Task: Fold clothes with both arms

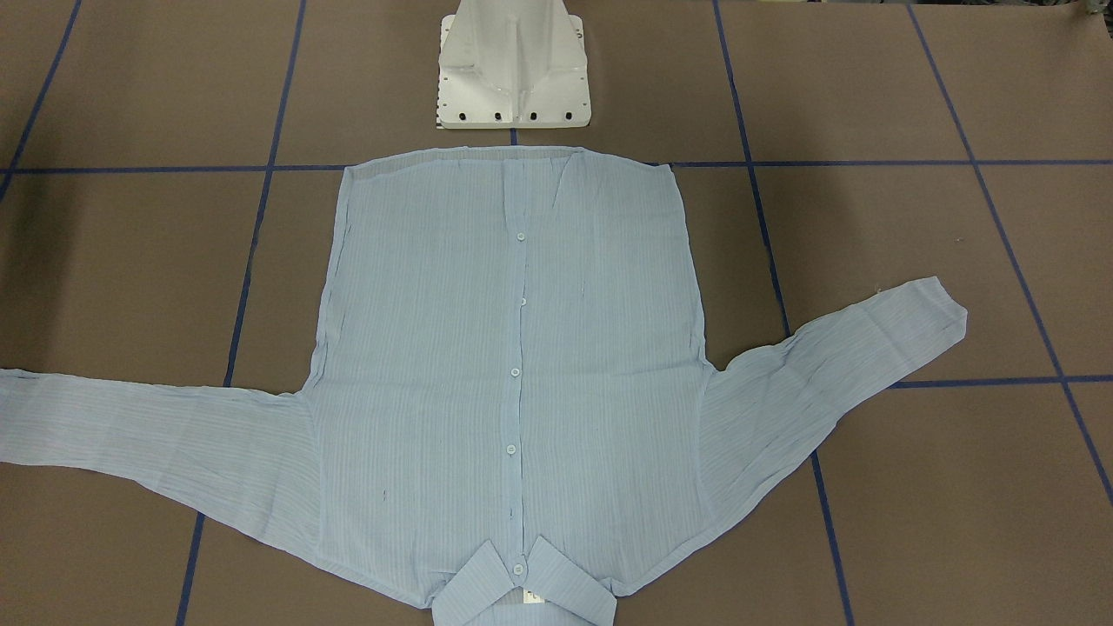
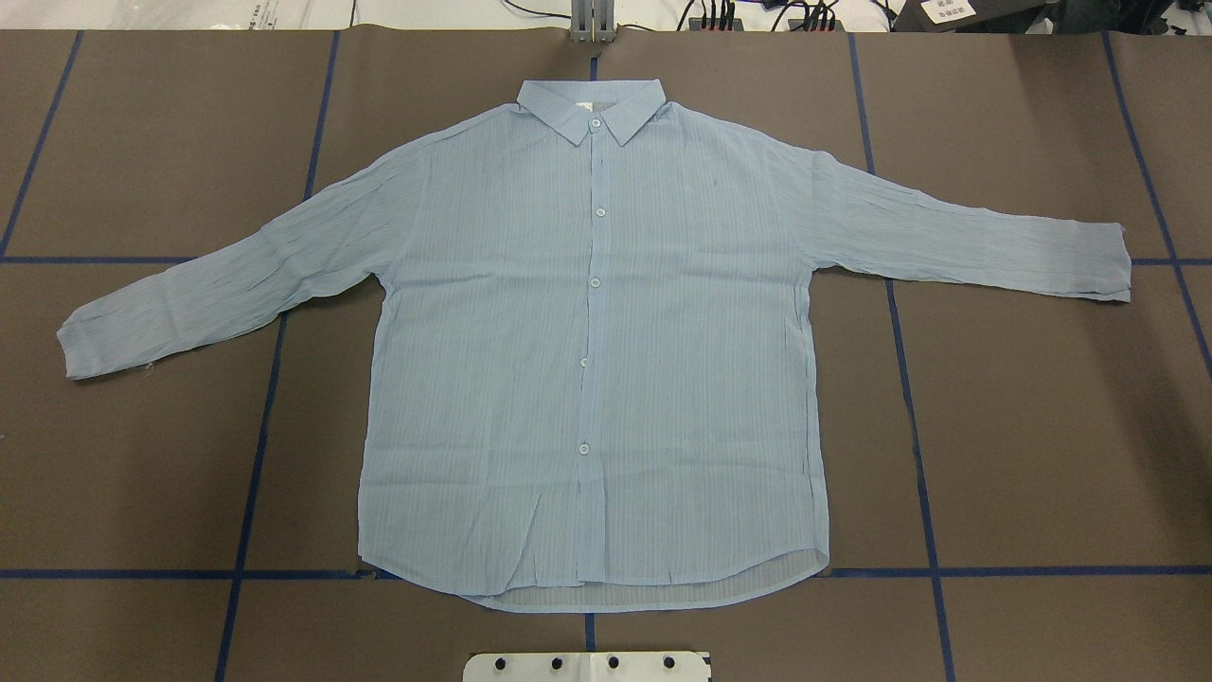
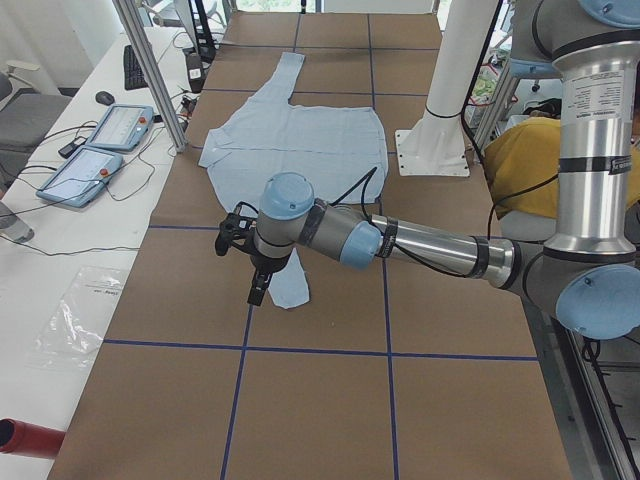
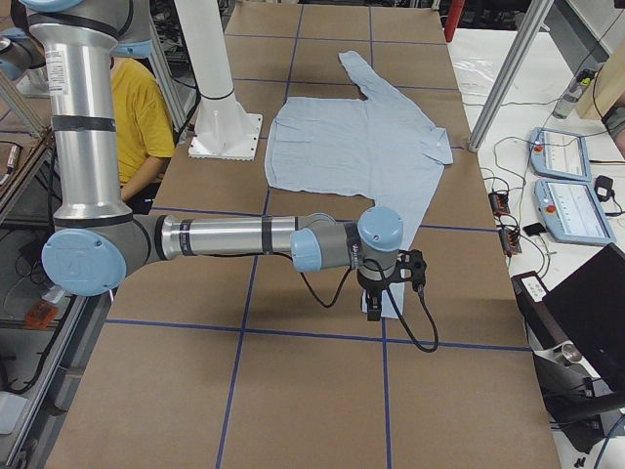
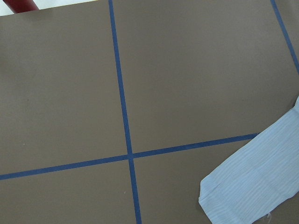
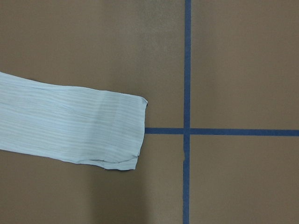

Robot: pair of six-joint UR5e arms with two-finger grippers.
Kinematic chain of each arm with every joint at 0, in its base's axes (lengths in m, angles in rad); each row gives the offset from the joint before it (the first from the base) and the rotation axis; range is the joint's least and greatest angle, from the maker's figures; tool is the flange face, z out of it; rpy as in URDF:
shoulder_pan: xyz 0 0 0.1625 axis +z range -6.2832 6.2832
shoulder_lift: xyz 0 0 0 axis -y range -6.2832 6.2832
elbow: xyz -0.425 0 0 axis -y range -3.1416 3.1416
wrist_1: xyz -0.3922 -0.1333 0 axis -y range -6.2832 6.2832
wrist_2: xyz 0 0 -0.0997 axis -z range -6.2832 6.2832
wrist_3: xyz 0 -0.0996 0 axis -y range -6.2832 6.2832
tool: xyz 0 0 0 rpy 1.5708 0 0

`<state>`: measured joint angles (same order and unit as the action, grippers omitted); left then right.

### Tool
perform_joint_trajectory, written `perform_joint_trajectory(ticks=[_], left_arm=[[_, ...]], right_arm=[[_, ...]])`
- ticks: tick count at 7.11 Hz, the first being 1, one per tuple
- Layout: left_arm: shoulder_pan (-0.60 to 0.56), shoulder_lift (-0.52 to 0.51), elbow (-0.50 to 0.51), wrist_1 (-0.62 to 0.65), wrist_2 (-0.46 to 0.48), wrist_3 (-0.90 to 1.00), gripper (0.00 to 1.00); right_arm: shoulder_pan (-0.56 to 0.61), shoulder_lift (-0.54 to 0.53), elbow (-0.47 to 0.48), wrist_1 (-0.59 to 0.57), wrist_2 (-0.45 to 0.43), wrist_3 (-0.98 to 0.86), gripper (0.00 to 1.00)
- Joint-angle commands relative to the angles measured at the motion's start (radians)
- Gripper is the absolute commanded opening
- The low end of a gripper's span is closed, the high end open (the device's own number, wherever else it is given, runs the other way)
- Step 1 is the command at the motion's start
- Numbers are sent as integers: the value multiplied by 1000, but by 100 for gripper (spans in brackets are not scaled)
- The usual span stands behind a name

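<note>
Shirt (image 2: 587, 332) flat on desk (image 2: 1042, 426), sleeves spread, no fold made; left end effector (image 3: 257, 292), right end effector (image 4: 373, 309) hover near cuffs (image 6: 126, 130), open or closed cannot tell.

Side view, right half of frame: left arm (image 3: 430, 245) has silver-grey tubes, pale blue round joint caps, black bands at the joints and a black cable looping over the wrist. The left gripper (image 3: 257, 296) is black.

Right arm (image 4: 225, 236): same build, black right gripper (image 4: 374, 311).

White pedestal base (image 1: 513, 78), top centre: dark holes along its flange.

The brown table (image 2: 1042, 426), crossed by blue tape lines (image 2: 911, 426), carries the shirt (image 2: 587, 360) spread flat, buttons up.
</note>
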<state>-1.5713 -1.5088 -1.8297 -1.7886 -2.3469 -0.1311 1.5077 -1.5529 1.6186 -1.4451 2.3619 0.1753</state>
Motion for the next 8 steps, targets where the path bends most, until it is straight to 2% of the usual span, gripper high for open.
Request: perform_joint_trajectory(ticks=[1,2,3,4,6,7,8], left_arm=[[-1,5,15,-17,-24,14,100],[1,6,18,-17,-64,14,100],[-1,6,41,-17,-68,14,100],[1,6,40,-17,-69,13,100],[1,6,58,-18,-69,13,100],[2,6,56,-18,-69,13,100],[2,6,55,-18,-69,13,100]], right_arm=[[-13,-23,64,-6,3,6,100],[-17,-21,66,-14,8,7,100],[-27,22,81,-134,8,7,100],[-27,14,113,-182,13,7,100],[-35,-4,110,-176,10,4,100],[-75,-39,91,-161,7,0,100],[-107,-38,71,-91,7,6,100]])
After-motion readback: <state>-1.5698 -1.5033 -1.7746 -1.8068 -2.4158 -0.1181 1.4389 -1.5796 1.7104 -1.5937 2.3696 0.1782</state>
